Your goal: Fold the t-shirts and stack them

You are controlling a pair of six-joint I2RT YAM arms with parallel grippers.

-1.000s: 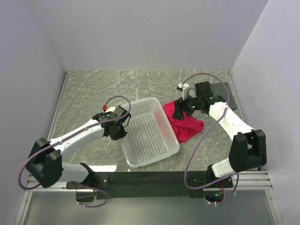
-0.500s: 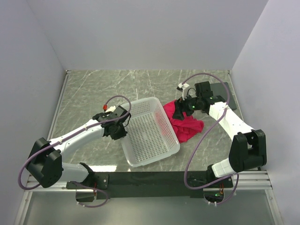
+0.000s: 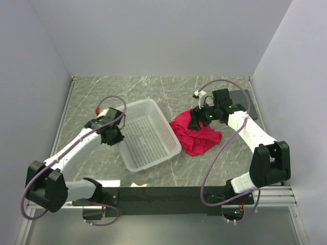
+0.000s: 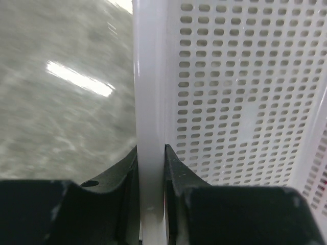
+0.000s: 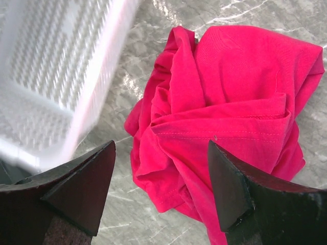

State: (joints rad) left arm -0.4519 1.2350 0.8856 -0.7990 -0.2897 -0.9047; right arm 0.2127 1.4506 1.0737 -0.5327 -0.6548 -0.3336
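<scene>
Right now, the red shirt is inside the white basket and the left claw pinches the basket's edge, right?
No. The top view shows the red shirt lying on the table beside the basket, not inside it. The left claw does pinch the basket's edge.

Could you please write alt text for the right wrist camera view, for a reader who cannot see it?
A crumpled crimson t-shirt lies on a grey marbled table, directly below the right gripper, whose jaws stand wide open and hold nothing. A blurred white mesh basket fills the upper left, beside the shirt.
</scene>
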